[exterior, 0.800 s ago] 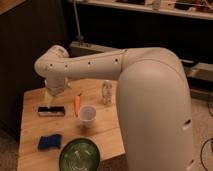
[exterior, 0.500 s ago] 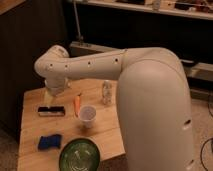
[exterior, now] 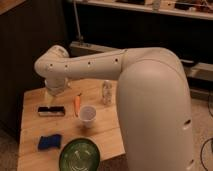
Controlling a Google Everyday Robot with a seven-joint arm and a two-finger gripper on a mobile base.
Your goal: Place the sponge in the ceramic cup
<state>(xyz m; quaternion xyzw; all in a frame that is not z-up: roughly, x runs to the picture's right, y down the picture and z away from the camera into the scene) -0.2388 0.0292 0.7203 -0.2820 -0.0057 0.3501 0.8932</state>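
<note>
Sponge (exterior: 49, 142) and ceramic cup (exterior: 87, 114), one each; pincer (exterior: 56, 89) over table (exterior: 107, 134), far side.

No writing is legible; the end effector (exterior: 56, 88) hangs over the table (exterior: 30, 127).

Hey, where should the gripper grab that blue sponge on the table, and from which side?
Grip the sponge across its shorter width, at the middle, coming straight down from above. It lies flat on the table with the green bowl close on its right, so the top is the easiest approach. The gripper hangs near the table's far edge, away from the sponge.
</note>
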